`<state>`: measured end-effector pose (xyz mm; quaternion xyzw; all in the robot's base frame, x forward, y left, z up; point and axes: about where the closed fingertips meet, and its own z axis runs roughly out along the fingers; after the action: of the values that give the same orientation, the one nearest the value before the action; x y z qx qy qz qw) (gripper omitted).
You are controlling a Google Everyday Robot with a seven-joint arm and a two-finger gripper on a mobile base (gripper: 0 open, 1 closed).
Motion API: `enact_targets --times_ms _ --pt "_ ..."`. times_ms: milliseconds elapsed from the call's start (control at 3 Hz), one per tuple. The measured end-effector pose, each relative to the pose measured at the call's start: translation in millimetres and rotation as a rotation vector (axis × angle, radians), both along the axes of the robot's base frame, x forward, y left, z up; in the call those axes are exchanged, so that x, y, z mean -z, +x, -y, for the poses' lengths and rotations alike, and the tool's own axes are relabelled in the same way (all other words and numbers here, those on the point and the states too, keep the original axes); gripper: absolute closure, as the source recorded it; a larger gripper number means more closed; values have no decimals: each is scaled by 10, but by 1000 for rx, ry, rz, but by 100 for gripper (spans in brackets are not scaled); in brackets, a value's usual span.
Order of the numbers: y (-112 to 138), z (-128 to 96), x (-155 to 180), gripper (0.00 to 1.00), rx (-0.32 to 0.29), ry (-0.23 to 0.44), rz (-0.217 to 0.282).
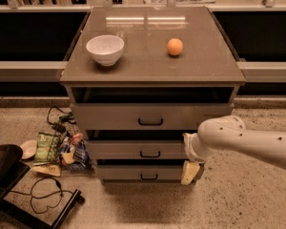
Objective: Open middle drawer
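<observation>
Middle drawer (115, 150): grey front, black bar handle. Gripper (189, 171): low at the drawer's right end; released.

looks like a lab or test room to me: speckled hard floor (238, 199), a lone grey cabinet (148, 68), cables (43, 194) and snack bags (47, 147) dumped beside it. my gripper (189, 172) hangs low at the cabinet's right front corner.
</observation>
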<state>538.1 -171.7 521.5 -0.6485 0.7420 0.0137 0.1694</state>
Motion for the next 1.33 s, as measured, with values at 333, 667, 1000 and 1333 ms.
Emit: enact_targets --times_ms 333,667,1000,1333 --pt "201 -61 147 0 -42 -57 73" --pt "346 -79 305 0 -60 -105 112" --pt "423 103 607 0 -30 -166 107" --pt "428 117 649 0 -27 -175 100"
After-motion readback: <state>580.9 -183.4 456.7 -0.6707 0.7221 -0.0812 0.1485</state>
